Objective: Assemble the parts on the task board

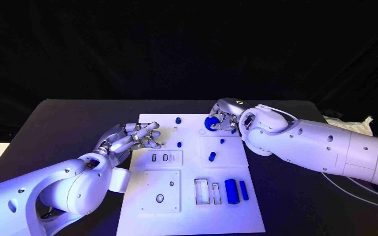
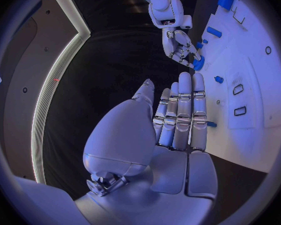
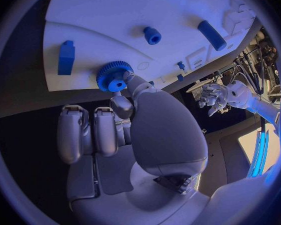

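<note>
Gear (image 1: 211, 122), blue and toothed, sits pinched in the right robot hand (image 1: 223, 117) over the task board (image 1: 189, 214) near its far right corner. Left robot hand (image 1: 132, 137) holds nothing, fingers straight and apart, above the board's left edge.

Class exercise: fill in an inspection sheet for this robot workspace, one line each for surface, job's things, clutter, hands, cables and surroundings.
Surface: black table, bearing the white task board.
Job's things: blue gear at the board's far edge; blue block and slim blue bar side by side near the board's near right; small blue parts scattered mid-board.
Clutter: crumpled white wrap or bag at the table's far right corner.
Hands: right hand pinches the gear; left hand holds nothing, fingers stretched at the board's left edge.
Cables: pale cable by the right arm.
Surroundings: dark backdrop.
</note>
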Motion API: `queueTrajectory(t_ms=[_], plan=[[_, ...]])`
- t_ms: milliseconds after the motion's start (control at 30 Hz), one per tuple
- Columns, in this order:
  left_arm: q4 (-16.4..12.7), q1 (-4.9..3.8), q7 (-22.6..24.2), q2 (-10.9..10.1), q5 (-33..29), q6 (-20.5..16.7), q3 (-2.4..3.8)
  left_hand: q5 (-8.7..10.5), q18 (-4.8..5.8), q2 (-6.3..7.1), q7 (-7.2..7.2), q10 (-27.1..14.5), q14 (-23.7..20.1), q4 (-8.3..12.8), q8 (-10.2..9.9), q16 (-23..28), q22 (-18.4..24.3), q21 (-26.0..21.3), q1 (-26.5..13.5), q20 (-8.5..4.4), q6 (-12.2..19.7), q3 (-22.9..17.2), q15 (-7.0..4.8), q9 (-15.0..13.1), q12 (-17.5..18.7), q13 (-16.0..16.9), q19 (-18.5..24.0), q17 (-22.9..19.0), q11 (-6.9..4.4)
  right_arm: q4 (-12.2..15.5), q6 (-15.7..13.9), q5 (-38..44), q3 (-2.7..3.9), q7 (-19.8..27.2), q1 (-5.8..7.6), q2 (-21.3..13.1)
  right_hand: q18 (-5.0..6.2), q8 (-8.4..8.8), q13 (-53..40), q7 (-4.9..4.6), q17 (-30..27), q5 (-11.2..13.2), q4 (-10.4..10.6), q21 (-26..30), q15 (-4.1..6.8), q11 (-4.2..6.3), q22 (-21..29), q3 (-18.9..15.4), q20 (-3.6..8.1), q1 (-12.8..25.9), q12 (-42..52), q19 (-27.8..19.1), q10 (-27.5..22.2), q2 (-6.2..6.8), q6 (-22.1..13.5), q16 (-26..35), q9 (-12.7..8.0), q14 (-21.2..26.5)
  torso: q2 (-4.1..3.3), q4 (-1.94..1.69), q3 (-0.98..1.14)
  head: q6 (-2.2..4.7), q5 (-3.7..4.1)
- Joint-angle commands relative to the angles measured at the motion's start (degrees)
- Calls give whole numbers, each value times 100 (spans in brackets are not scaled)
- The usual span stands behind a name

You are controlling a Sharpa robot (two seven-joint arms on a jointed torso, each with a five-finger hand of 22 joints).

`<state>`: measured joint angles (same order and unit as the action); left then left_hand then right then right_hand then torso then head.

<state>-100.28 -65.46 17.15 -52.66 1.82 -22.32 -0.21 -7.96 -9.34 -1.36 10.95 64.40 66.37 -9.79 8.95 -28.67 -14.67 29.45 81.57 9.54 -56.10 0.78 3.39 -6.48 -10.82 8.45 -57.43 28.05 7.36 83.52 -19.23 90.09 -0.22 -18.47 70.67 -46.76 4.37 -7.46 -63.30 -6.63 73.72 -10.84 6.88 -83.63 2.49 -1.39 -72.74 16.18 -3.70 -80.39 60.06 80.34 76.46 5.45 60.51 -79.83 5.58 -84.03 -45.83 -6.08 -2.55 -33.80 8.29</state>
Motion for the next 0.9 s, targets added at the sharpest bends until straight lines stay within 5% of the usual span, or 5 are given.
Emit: queueTrajectory(t_ms=[33,467,900], plan=[[-3,-5,12,14,-9,85,4,-18,-107,17,18,-40,-39,36,-23,9,-8,16,62,27,25,12,15,-7,25,8,4,7,-17,101,-263,17,0,-18,-4,32,-82,-60,-14,24,4,-53,25,-27,26,5,-5,38,13,153,26,43,40,6,90,-23,118,-332,1,-7,-1,-1,-10],[2,-5,0,31,-9,111,3,-19,-107,4,24,-54,-44,60,-32,14,-12,19,97,25,36,-9,15,-7,39,6,7,17,-14,184,-631,-302,0,7,16,452,-82,-46,-46,26,-5,-107,58,-31,26,6,-9,106,14,248,29,42,47,-9,82,-19,131,-328,5,-39,-15,14,-79],[-5,-5,-3,40,-9,122,2,-19,-107,4,24,-54,-44,60,-32,14,-12,19,97,25,36,-9,15,-7,39,6,7,17,-14,-53,-535,-334,-33,84,2,1004,-79,-35,1,23,-13,-130,44,-28,26,4,2,143,15,253,-42,35,11,-12,66,-14,134,-325,-3,-43,-13,7,-119]])
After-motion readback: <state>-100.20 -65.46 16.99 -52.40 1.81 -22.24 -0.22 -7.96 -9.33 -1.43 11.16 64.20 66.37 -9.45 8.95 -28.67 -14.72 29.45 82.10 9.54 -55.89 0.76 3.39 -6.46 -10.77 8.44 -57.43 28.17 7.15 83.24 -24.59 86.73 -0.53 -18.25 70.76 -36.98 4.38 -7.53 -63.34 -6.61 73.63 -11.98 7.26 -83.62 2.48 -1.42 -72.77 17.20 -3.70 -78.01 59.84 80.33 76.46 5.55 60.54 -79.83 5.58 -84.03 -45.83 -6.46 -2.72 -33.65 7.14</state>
